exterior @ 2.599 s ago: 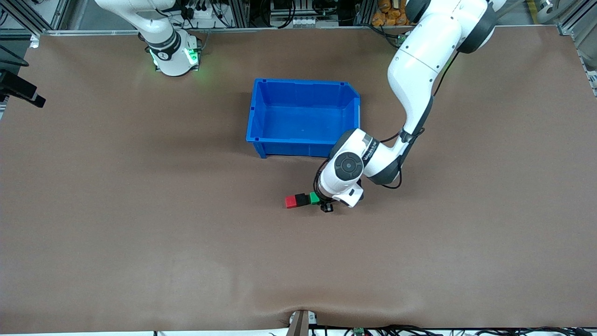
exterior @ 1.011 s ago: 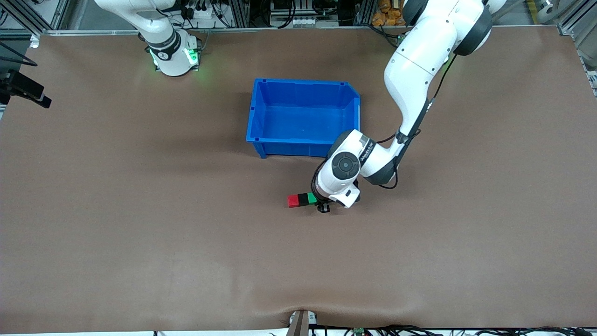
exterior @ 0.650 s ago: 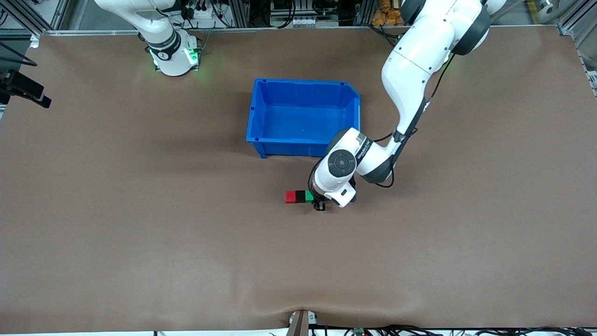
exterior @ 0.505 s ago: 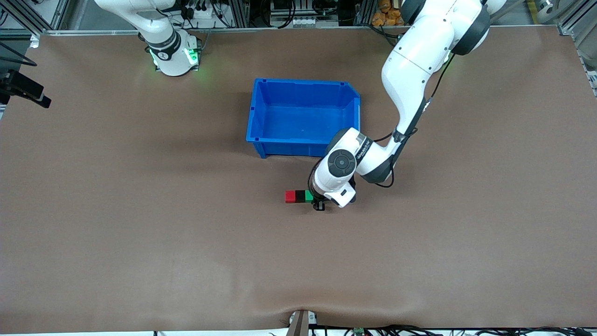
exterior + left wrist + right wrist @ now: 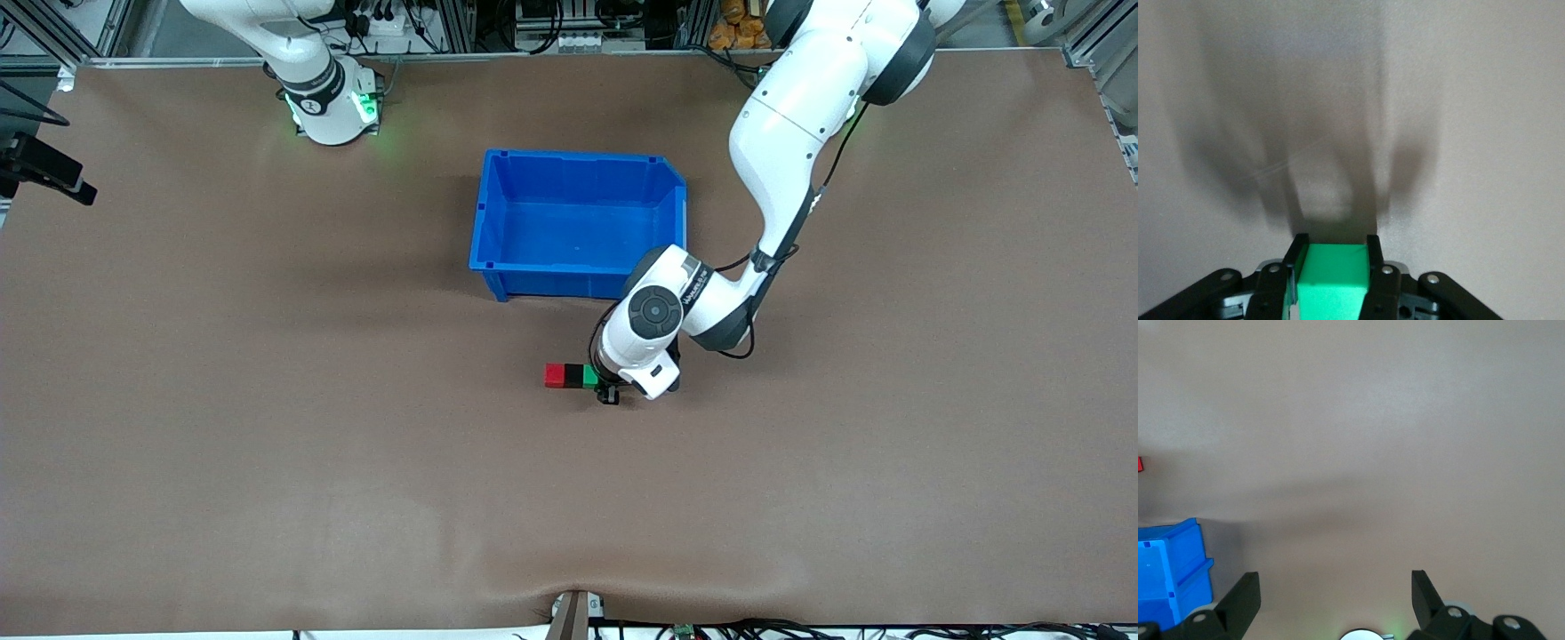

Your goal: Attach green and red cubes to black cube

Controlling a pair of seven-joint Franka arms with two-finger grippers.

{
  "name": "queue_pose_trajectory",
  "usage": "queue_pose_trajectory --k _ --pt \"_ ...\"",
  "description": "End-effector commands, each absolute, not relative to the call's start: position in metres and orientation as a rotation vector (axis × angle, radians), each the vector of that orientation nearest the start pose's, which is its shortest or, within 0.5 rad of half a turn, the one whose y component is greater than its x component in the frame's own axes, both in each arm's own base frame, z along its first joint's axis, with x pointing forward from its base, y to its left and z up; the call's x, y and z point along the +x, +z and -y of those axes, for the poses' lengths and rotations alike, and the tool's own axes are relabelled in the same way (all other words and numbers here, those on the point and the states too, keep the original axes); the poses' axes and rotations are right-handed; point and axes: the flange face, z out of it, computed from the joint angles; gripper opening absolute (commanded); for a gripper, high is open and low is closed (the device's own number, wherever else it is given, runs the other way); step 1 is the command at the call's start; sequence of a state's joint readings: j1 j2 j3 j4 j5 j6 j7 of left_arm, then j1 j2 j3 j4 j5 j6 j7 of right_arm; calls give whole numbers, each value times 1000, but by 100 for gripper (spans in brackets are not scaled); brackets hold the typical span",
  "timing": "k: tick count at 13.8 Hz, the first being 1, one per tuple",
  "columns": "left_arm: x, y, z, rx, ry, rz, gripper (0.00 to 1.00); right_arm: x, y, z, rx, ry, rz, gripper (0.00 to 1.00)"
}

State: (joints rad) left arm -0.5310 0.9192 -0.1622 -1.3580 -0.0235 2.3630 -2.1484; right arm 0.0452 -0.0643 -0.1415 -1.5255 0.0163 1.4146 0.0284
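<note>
A red cube (image 5: 554, 375), a black cube (image 5: 573, 375) and a green cube (image 5: 589, 374) sit joined in one straight row, nearer to the front camera than the blue bin. My left gripper (image 5: 604, 386) is shut on the green cube (image 5: 1335, 280) at the row's end toward the left arm; both fingers (image 5: 1373, 257) press its sides. The black and red cubes do not show in the left wrist view. My right gripper (image 5: 1333, 579) is open and holds nothing above bare table near its own base, where that arm waits. A sliver of the red cube (image 5: 1139, 463) shows at that view's edge.
The empty blue bin (image 5: 578, 182) stands mid-table, farther from the front camera than the row, and its corner (image 5: 1171, 567) shows in the right wrist view. The left arm's wrist (image 5: 676, 307) overhangs the bin's corner. Brown mat (image 5: 356, 462) spreads all around.
The left gripper has shifted slightly toward the blue bin, carrying the three-cube row with it. Its grip on the green cube is unchanged. The right arm has not moved.
</note>
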Motion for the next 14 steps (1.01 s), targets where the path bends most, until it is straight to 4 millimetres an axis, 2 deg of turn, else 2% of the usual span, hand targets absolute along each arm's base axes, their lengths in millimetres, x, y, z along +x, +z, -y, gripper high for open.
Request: queue_pose_trajectory --k 1,3,4,5,8,9,11,13,14 --pt "600 193 458 -2367 196 2271 0 516 668 53 -3117 79 -196 100" --pt "605 202 461 -2385 190 2283 0 516 668 53 -3115 79 -196 100" --pt "606 201 461 -2387 190 2286 8 516 668 53 -3115 79 -196 100" --pt "606 201 461 -2386 190 2285 40 516 668 53 -3115 79 -196 100" --pt "608 204 459 -2385 184 2292 100 516 668 53 -3115 81 -196 100" --pt "608 205 458 -2384 184 2293 100 515 668 53 -3115 86 -196 100" --pt "611 221 457 -2392 172 2299 100 515 668 54 -3115 88 -198 100" --pt "617 246 444 -2385 142 2265 100 515 668 55 -3114 88 -200 100" --pt "616 266 442 -2429 101 2192 100 515 668 55 -3114 88 -201 100"
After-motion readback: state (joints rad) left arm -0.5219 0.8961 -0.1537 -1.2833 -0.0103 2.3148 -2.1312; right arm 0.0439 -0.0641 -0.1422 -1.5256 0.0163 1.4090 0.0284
